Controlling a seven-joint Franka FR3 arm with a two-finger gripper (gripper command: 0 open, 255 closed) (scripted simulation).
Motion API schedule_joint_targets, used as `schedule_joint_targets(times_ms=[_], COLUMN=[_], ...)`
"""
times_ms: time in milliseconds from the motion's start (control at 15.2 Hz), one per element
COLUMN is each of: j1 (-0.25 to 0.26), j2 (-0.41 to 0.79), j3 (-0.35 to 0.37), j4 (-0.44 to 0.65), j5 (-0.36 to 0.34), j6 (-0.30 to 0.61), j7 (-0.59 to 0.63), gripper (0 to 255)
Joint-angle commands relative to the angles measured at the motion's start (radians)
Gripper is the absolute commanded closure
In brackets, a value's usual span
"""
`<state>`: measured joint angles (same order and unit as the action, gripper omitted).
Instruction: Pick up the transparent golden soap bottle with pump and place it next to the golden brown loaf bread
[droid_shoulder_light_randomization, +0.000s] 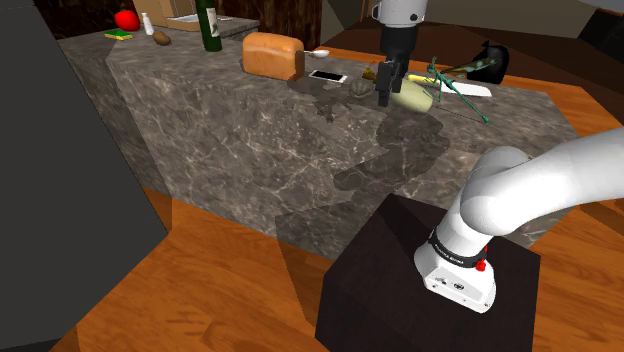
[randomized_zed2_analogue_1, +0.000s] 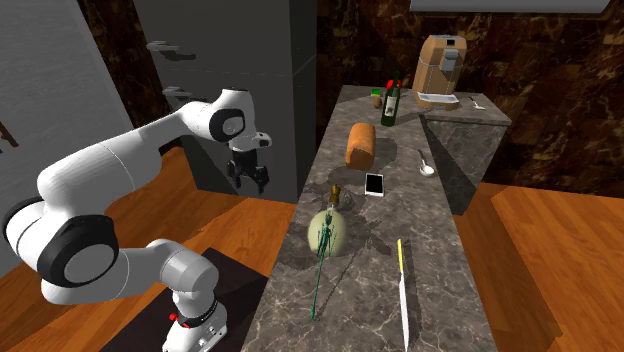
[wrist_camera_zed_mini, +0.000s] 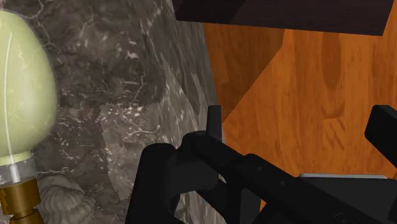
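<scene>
- I am looking over a grey marbled tabletop (droid_shoulder_light_randomization: 220, 130). At the far left of the shoulder view, a red round thing (droid_shoulder_light_randomization: 126, 19) is sitting just behind a small green block (droid_shoulder_light_randomization: 118, 35).
- Further right, a dark green wine bottle (droid_shoulder_light_randomization: 209, 25) is standing upright near the tabletop's far edge.
- Next, the golden brown loaf (droid_shoulder_light_randomization: 272, 55) is resting on the tabletop, well apart from my hand.
- Right of the loaf, a spoon (droid_shoulder_light_randomization: 318, 52) and a flat phone (droid_shoulder_light_randomization: 327, 76) are lying on the tabletop, between the loaf and the soap bottle.
- I am hovering my hand (droid_shoulder_light_randomization: 386, 92) released, with the two black fingers standing apart and nothing between them.
- In the second exterior view my hand (randomized_zed2_analogue_1: 250, 182) is hanging out beyond the tabletop's long edge, over the wood floor, with a gap between it and the bottle.
- In the wrist view my hand (wrist_camera_zed_mini: 299, 127) is facing the tabletop's edge, and the wood floor (wrist_camera_zed_mini: 305, 76) is showing between the fingers.
- The soap bottle (droid_shoulder_light_randomization: 412, 96) is sitting just right of my hand in the shoulder view. Its pale yellow-green, egg-shaped body seems to be lying on its side, with the golden pump end pointing toward the loaf.
- In the wrist view the soap bottle (wrist_camera_zed_mini: 25, 83) is showing off to one side of my fingers, not between them and not touched by them.
- A thin green rod (randomized_zed2_analogue_1: 318, 275) is running across the bottle and along the tabletop.
- A long white knife (randomized_zed2_analogue_1: 404, 300) is lying beyond it.
</scene>
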<state>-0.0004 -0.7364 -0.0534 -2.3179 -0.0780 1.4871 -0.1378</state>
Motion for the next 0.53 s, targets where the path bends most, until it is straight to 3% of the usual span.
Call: schedule_joint_targets(times_ms=[0,462], j1=[0.000,-0.034], j2=[0.000,0.003], j3=[0.000,-0.165], j4=[0.000,-0.047], j5=[0.000,-0.103], j6=[0.000,0.193], j7=[0.000,-0.198], gripper=[0,0])
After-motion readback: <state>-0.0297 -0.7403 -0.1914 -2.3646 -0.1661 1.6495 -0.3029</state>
